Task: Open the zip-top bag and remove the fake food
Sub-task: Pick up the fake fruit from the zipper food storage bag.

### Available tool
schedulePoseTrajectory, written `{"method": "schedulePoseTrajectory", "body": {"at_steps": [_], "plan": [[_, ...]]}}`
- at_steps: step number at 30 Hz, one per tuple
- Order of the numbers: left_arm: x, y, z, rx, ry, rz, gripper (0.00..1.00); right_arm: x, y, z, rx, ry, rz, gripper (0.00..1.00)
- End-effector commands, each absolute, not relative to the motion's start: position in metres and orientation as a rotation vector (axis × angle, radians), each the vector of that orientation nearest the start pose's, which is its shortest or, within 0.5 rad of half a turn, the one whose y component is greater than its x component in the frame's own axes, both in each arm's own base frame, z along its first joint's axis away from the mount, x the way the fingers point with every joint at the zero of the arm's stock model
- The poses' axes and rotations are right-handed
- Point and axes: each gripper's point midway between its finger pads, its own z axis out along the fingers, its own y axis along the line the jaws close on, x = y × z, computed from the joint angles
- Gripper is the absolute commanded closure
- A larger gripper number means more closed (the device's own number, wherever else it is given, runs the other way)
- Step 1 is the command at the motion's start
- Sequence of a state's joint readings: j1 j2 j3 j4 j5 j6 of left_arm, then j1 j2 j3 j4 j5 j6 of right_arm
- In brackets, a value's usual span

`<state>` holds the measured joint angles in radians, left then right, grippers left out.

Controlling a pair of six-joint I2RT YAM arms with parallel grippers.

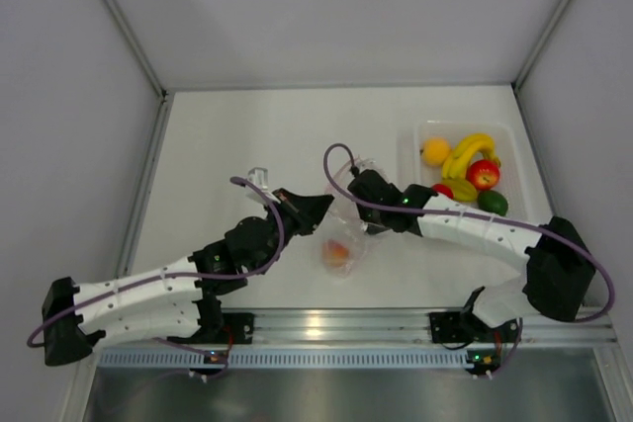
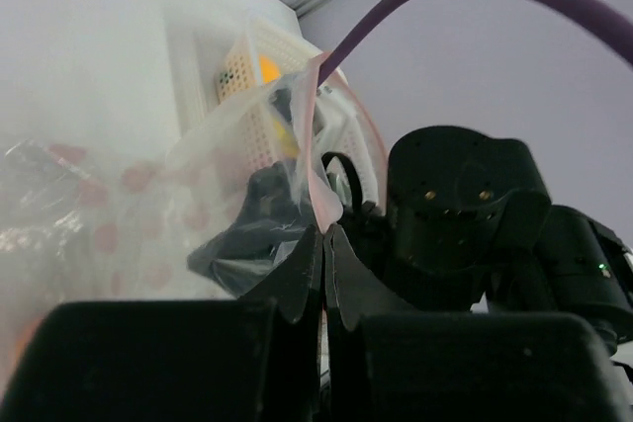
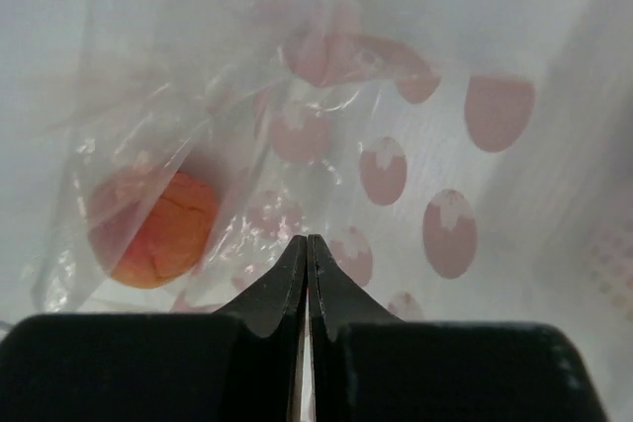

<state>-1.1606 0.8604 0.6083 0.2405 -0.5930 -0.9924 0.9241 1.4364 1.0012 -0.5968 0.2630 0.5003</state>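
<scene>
left gripper (image 2: 323, 234): clenched on the pink zip strip (image 2: 315, 145) of the zip-top bag (image 1: 348, 229). The tips met right on the lip, so it anchored one side of the mouth.
right gripper (image 3: 308, 242): fingers pressed together against the pink-dotted film. It was probably reaching inside the bag, but the wrist view was too close to be sure.
bag position: centre of the top view, held by the left gripper, with the body hanging toward the bottom of the frame.
why held so: the left grip at the mouth reads as a way to keep it open while the right gripper reaches in.
fake food inside: one peach-coloured fruit (image 3: 158, 229), lower left of the right wrist view. It sat low in the bag, away from the mouth.
fake food outside: bananas (image 1: 467, 153), orange (image 1: 435, 151), red apple (image 1: 483, 175) and lime (image 1: 492, 202) lay in the clear tray (image 1: 407, 145), upper right of the top view, well apart from the bag.
task state: judged to be at the reaching-in step, with the fruit not yet out.
</scene>
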Motion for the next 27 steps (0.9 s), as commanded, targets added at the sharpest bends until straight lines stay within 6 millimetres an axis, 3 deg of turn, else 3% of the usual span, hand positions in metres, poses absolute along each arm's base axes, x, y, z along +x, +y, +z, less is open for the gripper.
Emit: {"method": "schedulePoseTrajectory", "body": {"at_steps": [1,3,6,9,13,14,18,21,22,24,27], "plan": [[0.199,-0.274,0.346,-0.440,1.498,-1.328,1.00,0.236,0.176,0.113,-0.339,2.521,-0.071,1.00],[0.200,-0.270,0.343,-0.434,1.495,-1.300,1.00,0.243,0.154,0.122,-0.311,2.516,-0.169,1.00],[0.201,-0.265,0.330,-0.430,1.507,-1.265,1.00,0.250,0.144,0.133,-0.305,2.507,-0.261,1.00],[0.200,-0.269,0.314,-0.390,1.545,-1.240,1.00,0.252,0.149,0.129,-0.330,2.523,-0.279,1.00],[0.198,-0.274,0.288,-0.361,1.599,-1.215,1.00,0.246,0.173,0.120,-0.377,2.552,-0.162,0.96],[0.198,-0.273,0.275,-0.365,1.621,-1.203,1.00,0.245,0.175,0.120,-0.381,2.551,-0.165,0.95],[0.197,-0.262,0.260,-0.402,1.625,-1.190,1.00,0.240,0.182,0.117,-0.410,2.552,-0.221,0.92],[0.196,-0.257,0.262,-0.404,1.611,-1.187,1.00,0.237,0.178,0.118,-0.410,2.538,-0.322,0.92],[0.196,-0.254,0.265,-0.404,1.601,-1.191,1.00,0.235,0.180,0.116,-0.424,2.535,-0.351,0.88],[0.195,-0.252,0.267,-0.398,1.593,-1.188,1.00,0.232,0.188,0.113,-0.453,2.545,-0.328,0.80],[0.196,-0.253,0.263,-0.392,1.600,-1.176,1.00,0.226,0.199,0.106,-0.477,2.572,-0.262,0.78]]}}
